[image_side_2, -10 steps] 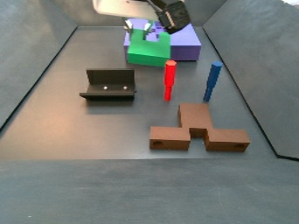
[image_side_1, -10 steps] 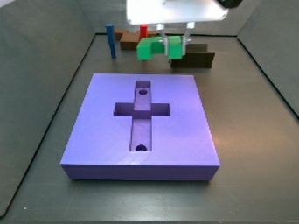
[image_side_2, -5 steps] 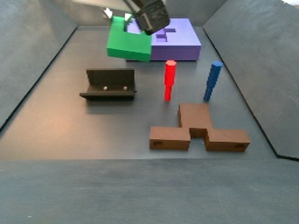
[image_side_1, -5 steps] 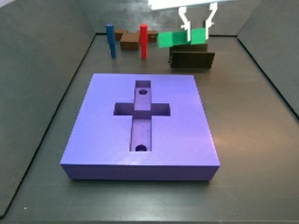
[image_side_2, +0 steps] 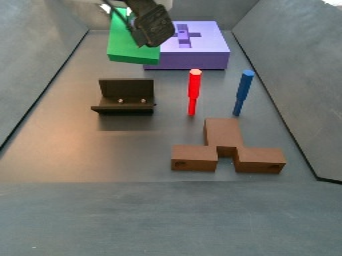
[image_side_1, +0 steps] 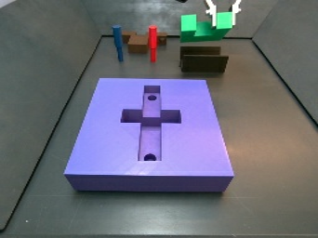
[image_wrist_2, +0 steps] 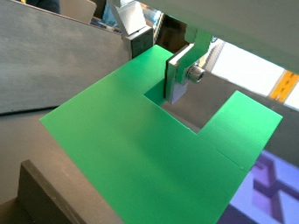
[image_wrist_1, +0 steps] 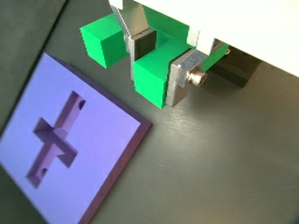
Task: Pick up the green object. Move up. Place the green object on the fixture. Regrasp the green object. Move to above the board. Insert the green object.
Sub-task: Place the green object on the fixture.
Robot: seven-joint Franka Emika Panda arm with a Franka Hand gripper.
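My gripper [image_side_1: 224, 15] is shut on the green object [image_side_1: 199, 27] and holds it in the air above the fixture. In a side view the green object [image_side_2: 126, 46] hangs tilted over the fixture, under the gripper [image_side_2: 147, 20]. In both wrist views the silver fingers clamp one arm of the U-shaped green object [image_wrist_1: 142, 73] [image_wrist_2: 128, 149]; the gripper [image_wrist_1: 155, 59] [image_wrist_2: 159, 61] straddles it at the notch. The purple board [image_side_1: 155, 130] [image_side_2: 195, 43] with its cross-shaped slot lies apart from them and also shows in a wrist view [image_wrist_1: 59, 149].
A red peg [image_side_2: 195, 92] and a blue peg [image_side_2: 245, 93] stand upright by a brown block [image_side_2: 227, 150]. In a side view they stand at the back, the red peg [image_side_1: 152, 42] and the blue peg [image_side_1: 118, 42]. Grey walls enclose the floor.
The gripper has carried the green object upward and sideways, from near the pegs to above the fixture. The grip stays the same.
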